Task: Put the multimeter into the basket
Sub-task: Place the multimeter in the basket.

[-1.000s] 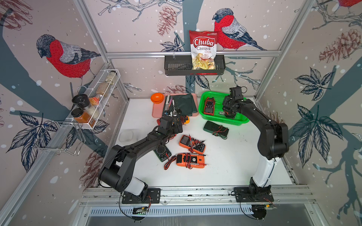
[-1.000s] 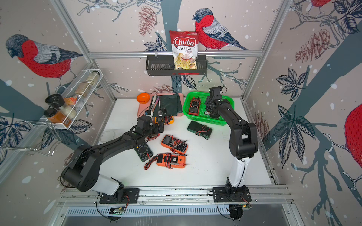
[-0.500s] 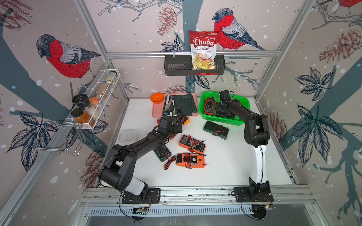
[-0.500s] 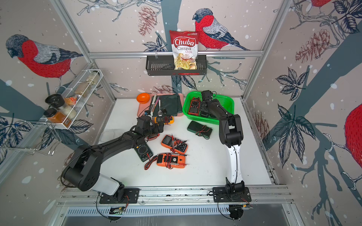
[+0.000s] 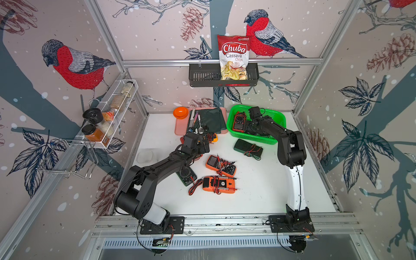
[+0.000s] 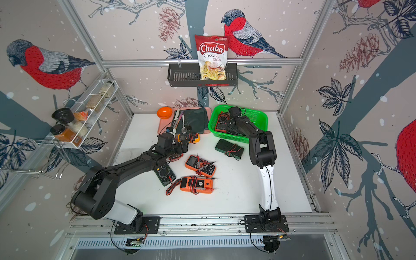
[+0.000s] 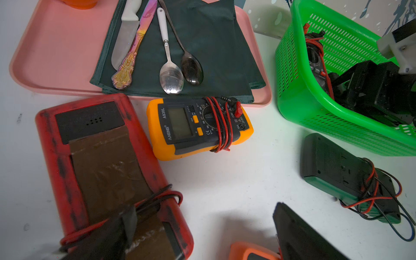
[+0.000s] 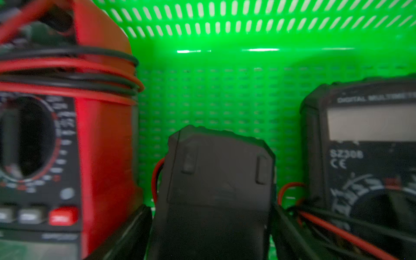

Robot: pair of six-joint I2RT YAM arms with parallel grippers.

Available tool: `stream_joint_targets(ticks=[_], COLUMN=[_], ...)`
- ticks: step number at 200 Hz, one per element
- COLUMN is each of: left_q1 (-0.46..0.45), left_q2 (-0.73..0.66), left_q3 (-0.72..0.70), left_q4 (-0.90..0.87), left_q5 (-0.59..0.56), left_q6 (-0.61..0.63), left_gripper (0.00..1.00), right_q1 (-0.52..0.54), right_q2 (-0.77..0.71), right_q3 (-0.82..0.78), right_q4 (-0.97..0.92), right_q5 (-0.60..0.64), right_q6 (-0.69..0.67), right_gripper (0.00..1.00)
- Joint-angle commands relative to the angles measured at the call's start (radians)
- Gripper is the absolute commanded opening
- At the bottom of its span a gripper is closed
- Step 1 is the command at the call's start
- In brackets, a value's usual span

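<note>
- Multimeter (image 8: 213,180), the small black one, is already down inside the green basket (image 5: 279,117), which sits around 1 o'clock on the table (image 5: 258,191). It's tucked between a red meter (image 8: 101,135) and another black meter (image 8: 360,157).
- The right gripper (image 8: 210,209) reaches into the basket with a finger on either side of it. They're set about as wide as its body, and I honestly can't tell if they're pinching it or just clear of it.
- The left gripper (image 7: 204,210) hangs over the table near 11 o'clock. Its fingers are spread wide with nothing in them, and one tip is over a red-backed meter (image 7: 101,168).
- Handling guess: the shell is hard plastic, stiff and fairly light, so it won't squash, but the smooth sides could slip.
- I'd take it across the narrow sides at mid-body, keeping off the face.
- The leads (image 8: 155,180) looped beside it look like the snag risk against the basket's mesh.
</note>
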Motion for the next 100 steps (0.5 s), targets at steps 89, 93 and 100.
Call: stream_joint_targets(ticks=[89,93,100], left_q1=[0.002,0.001,0.001], left_q2=[-0.004,-0.004,-0.006], left_q3=[0.004,0.004,0.003], left_q4=[0.022,0.022,0.022], left_q5=[0.012,0.012,0.012], left_q6=[-0.002,-0.003,-0.003], left_gripper=[0.98,0.98,0.98], right_q1=[-0.03,-0.037,-0.051], right_q2=[-0.22,-0.23,-0.247], right_q3=[-0.068,-0.081,-0.106], right_q4=[0.007,0.011,0.021], right_q5=[0.031,0.034,0.04], right_q6=[-0.019,-0.015,-0.009], right_gripper=[0.92,0.91,0.9])
